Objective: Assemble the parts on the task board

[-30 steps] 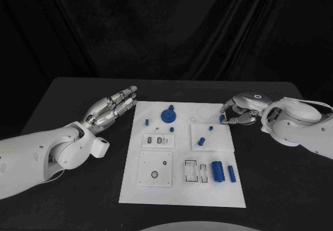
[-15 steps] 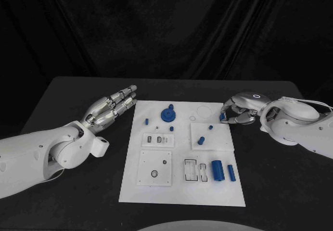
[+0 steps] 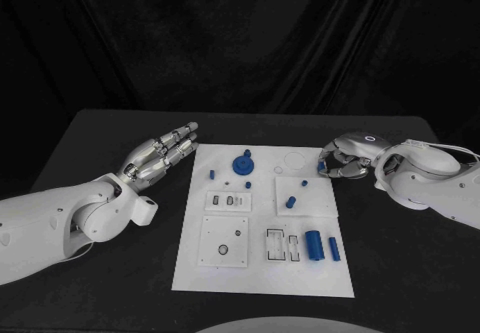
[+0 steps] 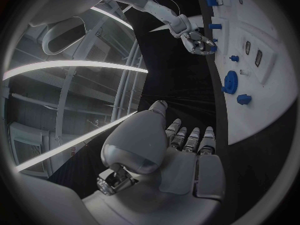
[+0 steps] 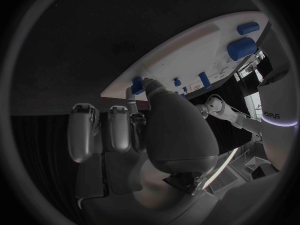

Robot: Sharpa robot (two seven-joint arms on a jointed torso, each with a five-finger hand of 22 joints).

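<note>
Silver and flat, my left hand [image 3: 160, 155] lies just off the left edge of the task board [image 3: 262, 277], fingers straight, side by side, holding nothing. I judge it is parked there to stay out of the way while the other hand works, yet near enough to steady the plate if it slides.

Moving across the board, the blue parts are spread where each can be reached singly: a small peg [image 3: 212, 175] near the left edge, a gear [image 3: 242, 166] toward the far end, two short pegs [image 3: 291, 203] on the raised white square at mid-board, and two cylinders [image 3: 314, 246] lying side by side nearer to me.

At the board's far right edge my right hand [image 3: 345, 160] is curled over, fingers drawn in together. A small blue piece [image 5: 137, 84] sits at my fingertips right on the board's rim; the right wrist view shows my thumb [image 5: 153, 92] against it, so I take it as pinched, probably lifting it from the edge where fingers can get under it.
</note>
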